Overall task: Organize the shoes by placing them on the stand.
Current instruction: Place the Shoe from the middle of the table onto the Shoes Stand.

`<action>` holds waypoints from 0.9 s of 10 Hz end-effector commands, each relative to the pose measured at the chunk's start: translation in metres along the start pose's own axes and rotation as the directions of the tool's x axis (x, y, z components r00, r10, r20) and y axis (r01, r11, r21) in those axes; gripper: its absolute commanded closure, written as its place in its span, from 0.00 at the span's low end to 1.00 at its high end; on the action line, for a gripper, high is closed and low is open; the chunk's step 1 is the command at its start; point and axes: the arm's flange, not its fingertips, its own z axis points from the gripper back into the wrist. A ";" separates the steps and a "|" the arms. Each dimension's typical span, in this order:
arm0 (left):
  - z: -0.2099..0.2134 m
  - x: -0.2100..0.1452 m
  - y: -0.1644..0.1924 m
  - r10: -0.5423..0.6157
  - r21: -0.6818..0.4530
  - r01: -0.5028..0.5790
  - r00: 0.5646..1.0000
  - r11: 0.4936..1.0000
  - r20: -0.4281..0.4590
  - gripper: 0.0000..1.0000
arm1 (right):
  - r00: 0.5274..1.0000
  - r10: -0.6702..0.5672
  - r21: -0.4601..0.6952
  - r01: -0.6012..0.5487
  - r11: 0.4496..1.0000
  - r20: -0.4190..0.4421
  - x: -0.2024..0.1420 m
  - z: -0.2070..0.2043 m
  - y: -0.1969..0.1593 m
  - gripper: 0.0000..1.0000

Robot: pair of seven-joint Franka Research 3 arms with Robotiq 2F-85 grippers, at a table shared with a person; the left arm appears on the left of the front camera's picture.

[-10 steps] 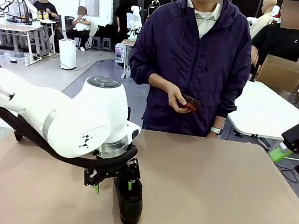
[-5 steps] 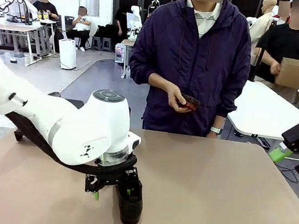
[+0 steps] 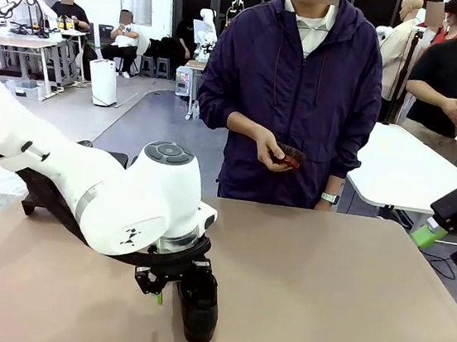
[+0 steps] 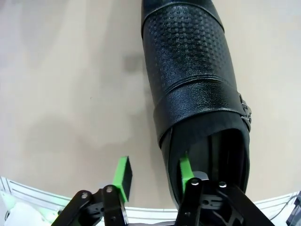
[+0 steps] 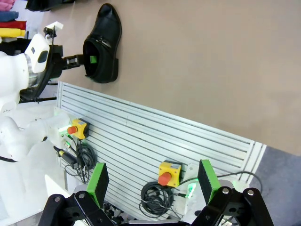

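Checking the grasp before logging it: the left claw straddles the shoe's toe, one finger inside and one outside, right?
Not the toe. The left wrist view shows the left claw straddling the side wall of the shoe at its heel opening, one finger inside, one outside.

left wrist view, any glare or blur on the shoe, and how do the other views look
Left wrist view: shoe sharp, pebbled grain clear, soft sheen, no blown glare, faint shadow on the table. Front view: even indoor light, shoe dark and glossy. Right wrist view: wide-angle bend along the slatted edge.

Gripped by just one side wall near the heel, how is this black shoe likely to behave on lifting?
The shoe looks stiff leather, so it should hold shape. Its long toe probably droops. The glossy surface may slip between the left end effector pads.
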 end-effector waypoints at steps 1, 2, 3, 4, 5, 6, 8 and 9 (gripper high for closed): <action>-0.006 -0.002 -0.004 0.017 0.004 -0.017 0.999 1.000 0.033 1.00 | 1.000 0.022 0.025 -0.022 0.999 0.000 0.002 0.002 0.000 0.00; -0.007 -0.003 -0.004 0.017 0.008 -0.017 0.999 1.000 0.031 1.00 | 1.000 0.022 0.025 -0.022 0.999 0.000 0.002 0.002 0.000 0.00; -0.006 -0.004 -0.005 0.014 0.006 -0.014 0.999 1.000 0.032 1.00 | 1.000 0.022 0.025 -0.022 0.999 0.000 0.002 0.002 0.000 0.00; -0.005 -0.004 -0.006 0.010 0.005 -0.010 0.999 1.000 0.036 1.00 | 1.000 0.022 0.025 -0.022 0.999 0.000 0.002 0.002 0.000 0.00; -0.003 -0.005 -0.007 0.003 -0.003 -0.003 0.999 1.000 0.038 1.00 | 1.000 0.022 0.025 -0.022 0.999 0.000 0.002 0.002 0.000 0.00; -0.001 -0.005 -0.007 0.004 -0.005 -0.004 0.999 1.000 0.043 1.00 | 1.000 0.022 0.025 -0.022 0.999 0.000 0.002 0.002 0.000 0.00; 0.025 -0.006 -0.006 -0.018 -0.042 0.021 0.996 0.999 0.087 1.00 | 1.000 0.022 0.025 -0.022 0.999 0.000 0.002 0.002 0.000 0.00; 0.056 -0.007 -0.001 -0.031 -0.078 0.041 0.990 0.996 0.136 1.00 | 1.000 0.022 0.025 -0.022 0.999 0.000 0.002 0.002 0.000 0.00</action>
